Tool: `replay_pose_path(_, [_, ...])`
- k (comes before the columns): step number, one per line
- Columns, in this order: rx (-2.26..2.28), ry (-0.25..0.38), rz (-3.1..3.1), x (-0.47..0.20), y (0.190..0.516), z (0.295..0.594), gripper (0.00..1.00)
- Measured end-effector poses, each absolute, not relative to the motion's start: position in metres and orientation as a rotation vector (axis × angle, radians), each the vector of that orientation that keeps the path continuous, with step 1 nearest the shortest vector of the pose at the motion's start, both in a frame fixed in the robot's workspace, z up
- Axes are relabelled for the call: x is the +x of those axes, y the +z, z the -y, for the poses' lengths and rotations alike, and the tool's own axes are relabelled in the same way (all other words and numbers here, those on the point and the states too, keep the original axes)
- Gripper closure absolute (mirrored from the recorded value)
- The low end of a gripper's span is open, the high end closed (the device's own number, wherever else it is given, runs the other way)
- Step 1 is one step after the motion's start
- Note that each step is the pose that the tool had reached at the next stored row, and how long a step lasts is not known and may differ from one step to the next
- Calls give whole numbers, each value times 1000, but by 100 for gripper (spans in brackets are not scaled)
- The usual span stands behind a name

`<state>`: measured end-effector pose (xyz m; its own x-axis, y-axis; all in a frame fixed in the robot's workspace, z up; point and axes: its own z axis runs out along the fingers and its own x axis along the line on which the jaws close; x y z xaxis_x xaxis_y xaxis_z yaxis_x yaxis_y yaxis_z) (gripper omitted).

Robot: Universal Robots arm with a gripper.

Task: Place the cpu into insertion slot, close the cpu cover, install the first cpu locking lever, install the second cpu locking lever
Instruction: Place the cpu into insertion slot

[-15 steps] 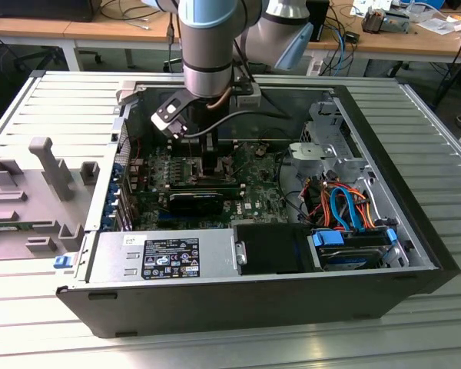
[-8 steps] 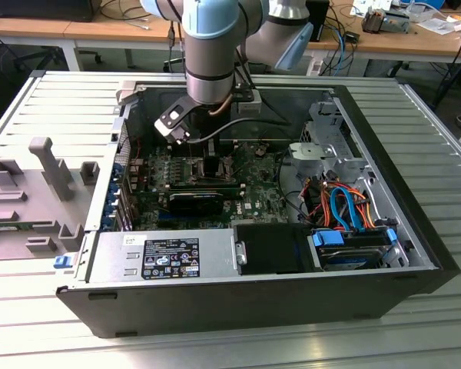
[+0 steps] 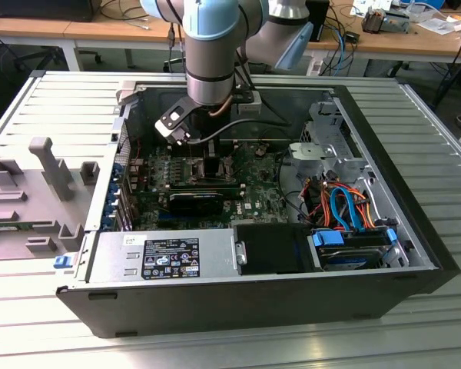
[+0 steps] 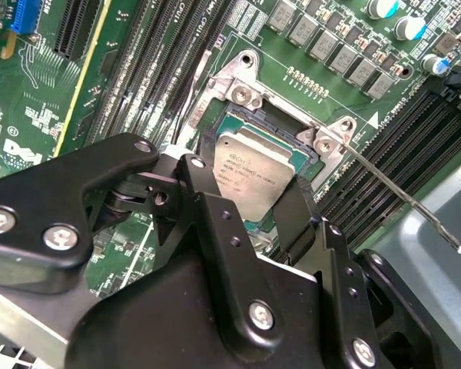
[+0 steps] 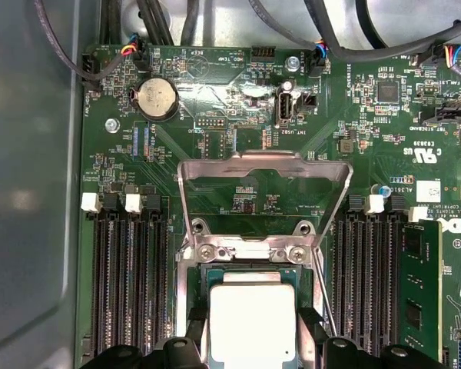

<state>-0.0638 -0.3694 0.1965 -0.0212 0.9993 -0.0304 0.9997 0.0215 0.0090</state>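
The gripper [image 4: 250,196] has its jaws pinched on the cpu [image 4: 255,171], right at the insertion slot [image 4: 280,125]. I can't tell if it is all the way in. The cpu cover [image 5: 261,163] is flipped open, and a locking lever [image 4: 403,196] sticks out loose. Nothing is closed yet.

The cpu [image 4: 255,173] [image 5: 250,323], a small flat square with a shiny silver-grey top, is sitting right over the insertion slot [image 4: 280,123] [image 5: 250,270], and two black fingers [image 4: 207,201] are pressing on its two sides. It is not possible to tell if it is already resting inside. The slot is showing a dark middle and a silver rim. The cpu cover [image 5: 261,163], a thin silver frame with a square window, is standing open, flipped back. A thin locking lever [image 4: 407,201] is sticking out, unhooked.
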Motion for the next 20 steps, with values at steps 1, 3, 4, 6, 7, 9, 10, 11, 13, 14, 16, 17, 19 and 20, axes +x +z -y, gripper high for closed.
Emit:
replay_pose_path(1, [2178,-23,-2225,-64,196,369,46])
replay_pose_path(3, [2178,-23,-2225,-64,196,369,46])
replay_pose_path(4, [2178,-23,-2225,-64,196,369,46])
replay_pose_path(6, [2178,-23,-2225,-64,196,369,46])
replay_pose_path(7, [2178,-23,-2225,-64,196,369,46])
replay_pose_path(9, [2178,-21,-2225,-64,196,369,45])
replay_pose_path(10, [2178,-22,-2225,-64,196,369,38])
replay_pose_path(11, [2178,-22,-2225,-64,196,369,38])
replay_pose_path(13, [2178,-22,-2225,-64,196,369,38])
replay_pose_path(14, [2178,-22,-2225,-64,197,369,38])
replay_pose_path(16, [2194,-8,-2222,-64,197,369,38])
replay_pose_path(17, [2200,-5,-2219,-64,197,369,38])
replay_pose_path(19, [2211,2,-2214,-64,197,369,38])
replay_pose_path(20, [2214,3,-2213,-64,198,369,38])
